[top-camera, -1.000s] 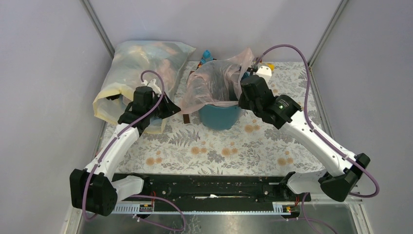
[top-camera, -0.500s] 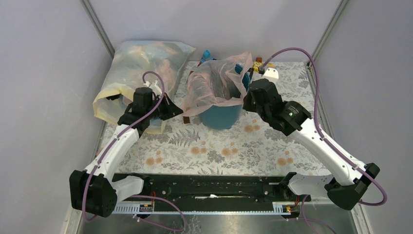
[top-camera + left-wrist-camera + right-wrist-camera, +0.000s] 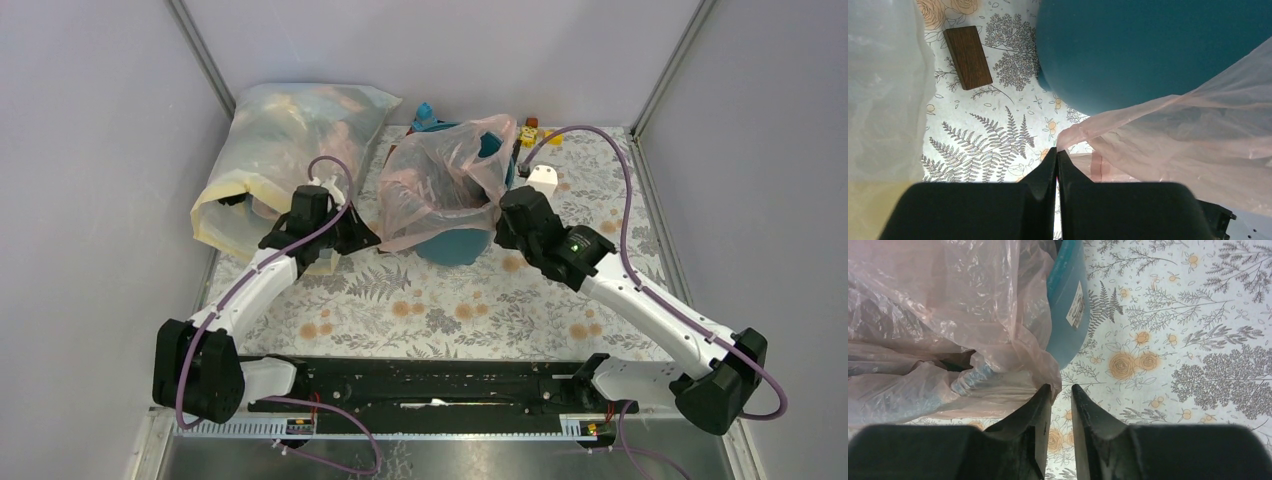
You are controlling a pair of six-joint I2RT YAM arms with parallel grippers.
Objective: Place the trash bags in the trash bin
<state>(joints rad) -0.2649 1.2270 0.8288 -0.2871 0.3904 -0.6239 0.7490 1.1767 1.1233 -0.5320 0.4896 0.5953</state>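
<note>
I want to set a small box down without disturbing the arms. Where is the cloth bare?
Bare: the wide strip of cloth between the bin and the arm bases, and the patch right of the bin, crossed by a cable. Crowded: the sack, wooden block, pink bag, left hand and right hand close round the bin.

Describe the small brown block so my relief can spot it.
Find the teal trash bin mid-table. Just left of its base lies the brown block: flat, dark, rectangular, unlike the soft pink trash bag and yellowish sack flanking it.
</note>
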